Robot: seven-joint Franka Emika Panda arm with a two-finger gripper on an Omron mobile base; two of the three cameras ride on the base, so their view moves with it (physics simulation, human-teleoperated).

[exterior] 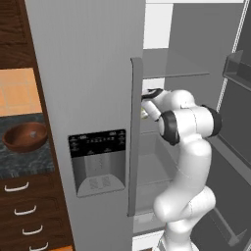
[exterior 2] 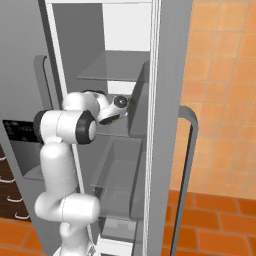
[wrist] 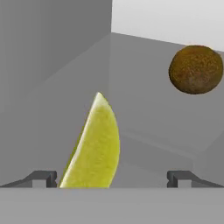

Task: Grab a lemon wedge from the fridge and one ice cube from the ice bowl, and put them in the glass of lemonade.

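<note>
The fridge (exterior: pixel 88 73) has its right door swung open, and my arm reaches onto a middle shelf (exterior 2: pixel 114 131). In the hand view the lemon wedge (wrist: pixel 94 146), pale yellow-green, stands on its edge close in front of the camera. My gripper (wrist: pixel 111 179) is open around it; the wedge sits between the fingertips (wrist: pixel 43 178), nearer the left one, with a gap to the right one. The ice bowl (exterior: pixel 25 136), reddish-brown, rests on the dark counter left of the fridge. The glass of lemonade is out of view.
A round brown item (wrist: pixel 196 69) lies on the same shelf, beyond and right of the wedge. The shut left door's handle (exterior: pixel 136 137) stands close beside my arm. The open right door (exterior 2: pixel 170 100) flanks the arm. Clear drawers (exterior 2: pixel 117 165) sit below the shelf.
</note>
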